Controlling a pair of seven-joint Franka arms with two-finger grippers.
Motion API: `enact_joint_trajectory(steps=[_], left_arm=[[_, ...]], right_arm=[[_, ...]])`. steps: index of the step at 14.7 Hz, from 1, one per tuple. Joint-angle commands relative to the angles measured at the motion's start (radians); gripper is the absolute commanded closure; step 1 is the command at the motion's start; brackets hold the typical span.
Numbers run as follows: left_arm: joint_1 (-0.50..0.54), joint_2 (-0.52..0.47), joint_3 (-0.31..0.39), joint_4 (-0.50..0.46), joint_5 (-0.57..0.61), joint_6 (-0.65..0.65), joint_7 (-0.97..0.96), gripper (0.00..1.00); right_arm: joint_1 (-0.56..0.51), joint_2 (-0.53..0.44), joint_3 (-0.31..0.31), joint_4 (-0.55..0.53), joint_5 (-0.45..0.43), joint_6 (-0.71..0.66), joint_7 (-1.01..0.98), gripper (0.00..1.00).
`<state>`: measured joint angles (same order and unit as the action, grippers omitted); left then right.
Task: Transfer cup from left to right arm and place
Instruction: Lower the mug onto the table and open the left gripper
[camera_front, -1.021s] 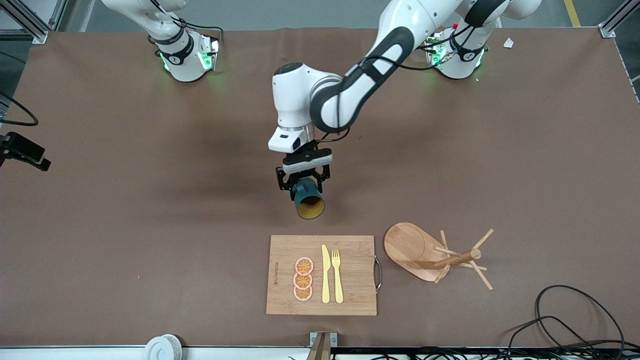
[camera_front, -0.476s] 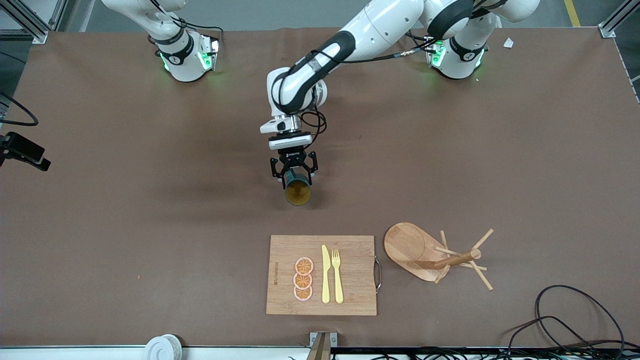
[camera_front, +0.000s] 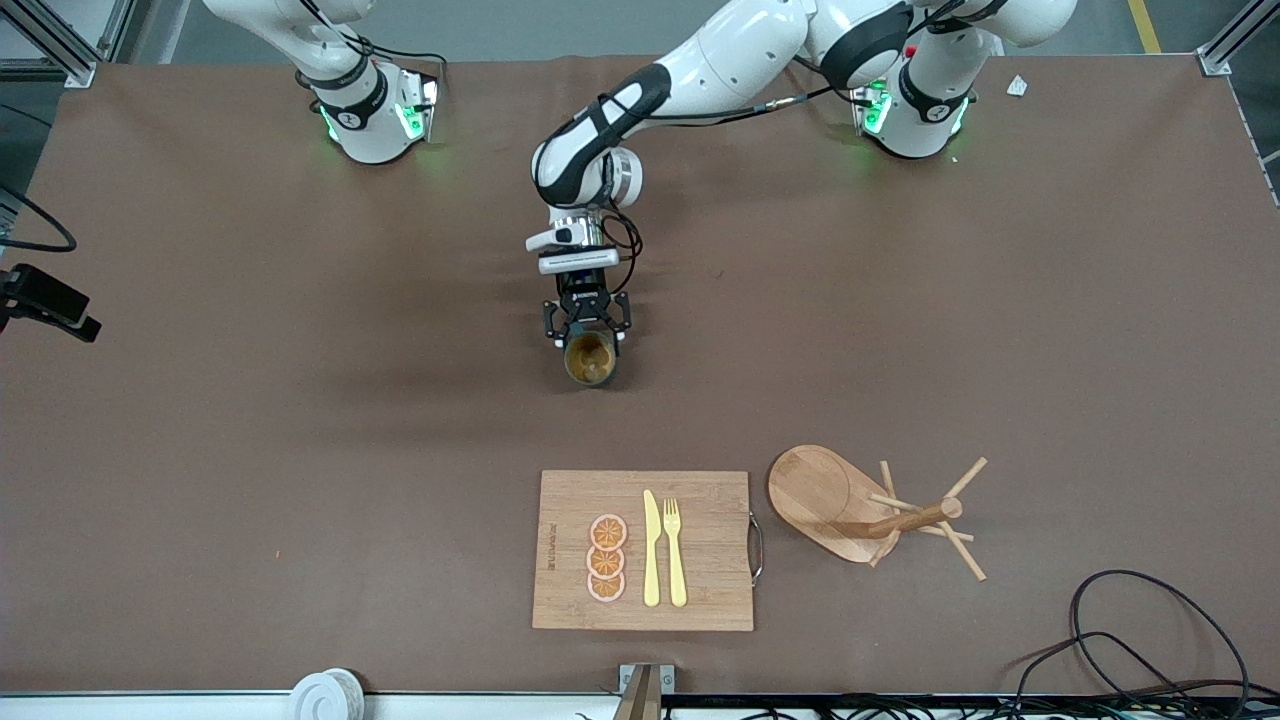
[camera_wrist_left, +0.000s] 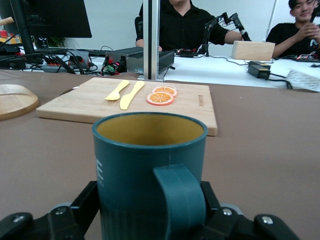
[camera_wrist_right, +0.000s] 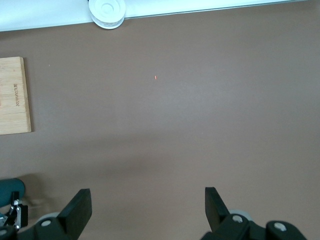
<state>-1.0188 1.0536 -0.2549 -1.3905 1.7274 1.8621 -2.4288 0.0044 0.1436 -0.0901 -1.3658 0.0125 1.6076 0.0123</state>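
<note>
The dark teal cup (camera_front: 589, 361) with a mustard-yellow inside stands upright in my left gripper (camera_front: 588, 337), low over the middle of the table; I cannot tell if it touches the surface. In the left wrist view the cup (camera_wrist_left: 145, 170) fills the foreground, its handle toward the camera, with the black fingers (camera_wrist_left: 84, 204) shut on its sides. My right gripper (camera_wrist_right: 147, 205) is open and empty over bare table, waiting; its hand is at the left edge of the front view. The cup's edge shows in the right wrist view (camera_wrist_right: 10, 187).
A wooden cutting board (camera_front: 710, 540) lies nearer the front camera than the cup, with three orange slices (camera_front: 607, 558), a yellow knife (camera_front: 651, 548) and fork (camera_front: 675, 550). A wooden peg stand (camera_front: 880, 505) lies beside it toward the left arm's end. Cables (camera_front: 1140, 640) lie at the front corner.
My left arm has drawn the cup away from the cutting board toward the bases and lowered it. The cup has turned from tilted to upright.
</note>
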Motion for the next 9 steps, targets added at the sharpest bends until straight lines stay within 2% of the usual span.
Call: enact_joint_trajectory(steps=[1,6,9], left_arm=[[-0.030,0.016,-0.003,0.022,0.001,-0.015,-0.058,0.00],[-0.121,-0.039,-0.014,0.033,-0.222,-0.081,-0.055,0.00],[-0.121,-0.101,-0.066,0.036,-0.321,-0.138,-0.047,0.00]], right_arm=[[-0.020,-0.007,0.013,-0.002,0.004,-0.003,0.001,0.00],[-0.021,-0.007,0.013,-0.002,0.004,-0.003,0.001,0.00],[-0.021,-0.007,0.013,-0.002,0.006,-0.008,0.006,0.00]])
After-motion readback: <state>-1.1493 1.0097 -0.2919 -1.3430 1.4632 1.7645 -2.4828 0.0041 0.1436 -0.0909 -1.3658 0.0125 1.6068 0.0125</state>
